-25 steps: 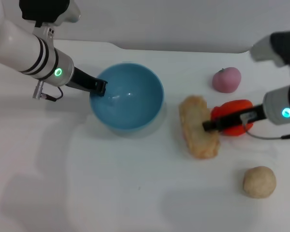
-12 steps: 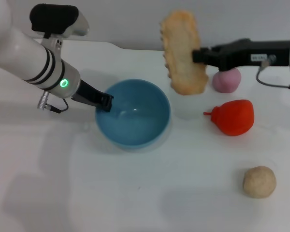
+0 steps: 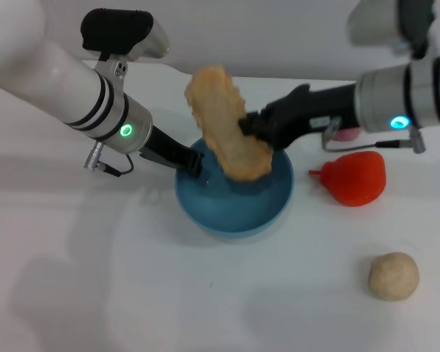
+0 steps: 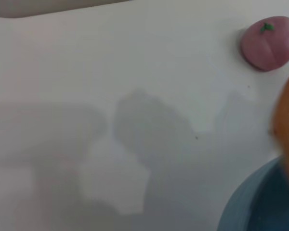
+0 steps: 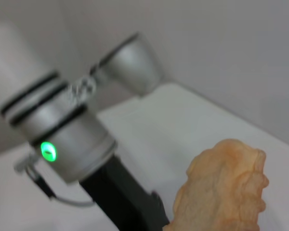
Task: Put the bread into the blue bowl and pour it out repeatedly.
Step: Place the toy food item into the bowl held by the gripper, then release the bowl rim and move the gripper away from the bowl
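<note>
The bread (image 3: 227,125) is held tilted in the right pincer (image 3: 248,126), lower end over the bowl (image 3: 235,209) (rim clamped by the left pincer (image 3: 194,165)).

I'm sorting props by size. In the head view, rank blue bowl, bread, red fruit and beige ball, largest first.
1. blue bowl
2. bread, raised nearer the camera, so unsure
3. red fruit
4. beige ball

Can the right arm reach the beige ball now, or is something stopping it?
Probably not at once. The right pincer is shut on the bread above the blue bowl. The beige ball lies apart on the table with open space around it, so the way looks free after release.
</note>
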`<state>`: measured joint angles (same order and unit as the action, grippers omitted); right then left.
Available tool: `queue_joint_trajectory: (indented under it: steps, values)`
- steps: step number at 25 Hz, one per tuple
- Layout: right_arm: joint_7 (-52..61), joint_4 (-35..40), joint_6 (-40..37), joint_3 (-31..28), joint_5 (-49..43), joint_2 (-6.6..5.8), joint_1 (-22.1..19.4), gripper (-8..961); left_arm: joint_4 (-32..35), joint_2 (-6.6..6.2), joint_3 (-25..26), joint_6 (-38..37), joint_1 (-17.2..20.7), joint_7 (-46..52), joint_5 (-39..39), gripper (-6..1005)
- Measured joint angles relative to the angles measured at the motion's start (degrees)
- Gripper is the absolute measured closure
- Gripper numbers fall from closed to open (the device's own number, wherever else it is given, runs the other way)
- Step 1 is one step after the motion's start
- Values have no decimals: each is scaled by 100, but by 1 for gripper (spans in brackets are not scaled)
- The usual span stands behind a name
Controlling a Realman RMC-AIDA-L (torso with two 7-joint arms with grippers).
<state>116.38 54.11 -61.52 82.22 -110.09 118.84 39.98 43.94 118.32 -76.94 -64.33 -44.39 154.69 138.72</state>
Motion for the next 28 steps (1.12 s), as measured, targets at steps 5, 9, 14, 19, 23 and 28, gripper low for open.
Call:
queue_joint_trajectory:
  steps: [5, 9, 14, 19, 23, 28]
  values:
    - [29, 13, 200, 430, -139, 7, -29, 892, 0, -11, 5, -54, -34, 0, -4, 1000]
    - [76, -21, 175, 459, -206, -4, -64, 782, 33, -16, 30, -125, -49, 0, -10, 1000]
    - [347, 293, 83, 405, -333, -21, -264, 608, 4, -25, 30, -132, -112, 0, -15, 1001]
    - [370, 1143, -206, -70, -357, 15, -830, 567, -2, -28, 12, -148, -116, 0, -18, 1001]
    - [372, 1207, -666, -734, -344, 18, -996, 562, -2, -16, -20, -184, -119, 18, -19, 1001]
    - [356, 1202, -450, -1488, -161, 54, -1357, 558, -11, 19, -265, -170, -127, 55, -161, 1001]
